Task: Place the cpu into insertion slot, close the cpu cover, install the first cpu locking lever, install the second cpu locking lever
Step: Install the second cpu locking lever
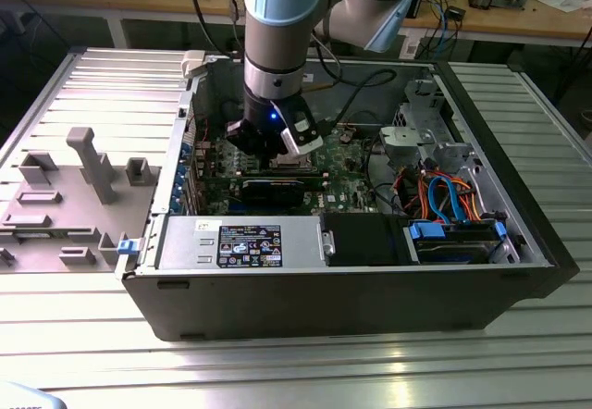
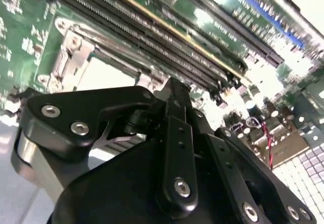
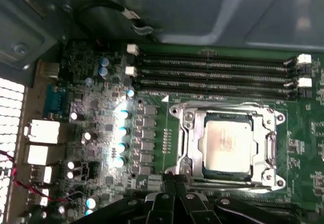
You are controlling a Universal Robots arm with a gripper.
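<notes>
Nearest the lens in the second wrist view: black gripper [image 2: 174, 95] linkage and bolt heads, fingers drawn together to a narrow tip w/ nothing seen between them — reads as closed, empty. It hangs low over the green motherboard [image 3: 101, 127], just beside the socket.

Large to small:
- PC case [image 1: 305, 284], lid off, on a ribbed metal table [image 1: 296, 363]; arm reaches down into it near the case's middle in the exterior view.
- Power-supply box [image 1: 245, 242] along the near wall, drive bay w/ blue and orange cables [image 1: 444, 196] toward the exterior view's right.
- RAM slots [image 3: 212, 74] in a row just beside the socket.
- Insertion slot [image 3: 228, 143]: cpu [image 3: 228, 140] already sits in it, dull tan top showing through the cpu cover [image 3: 191, 138], which lies flat around it. Cover looks down; I judge the levers are the open item, but can't tell if either is latched.

Risks, as I judge them:
- Gripper tip is close to the socket edge; a sideways slip could scrape the cover frame or nearby capacitors [image 3: 123, 133].
- If the cpu isn't fully seated, pressing a lever could bend socket pins; seating can't be confirmed here.
- A thin lever could spring out from under a closed tip.
- RAM slot clips are near enough to get bumped.
</notes>
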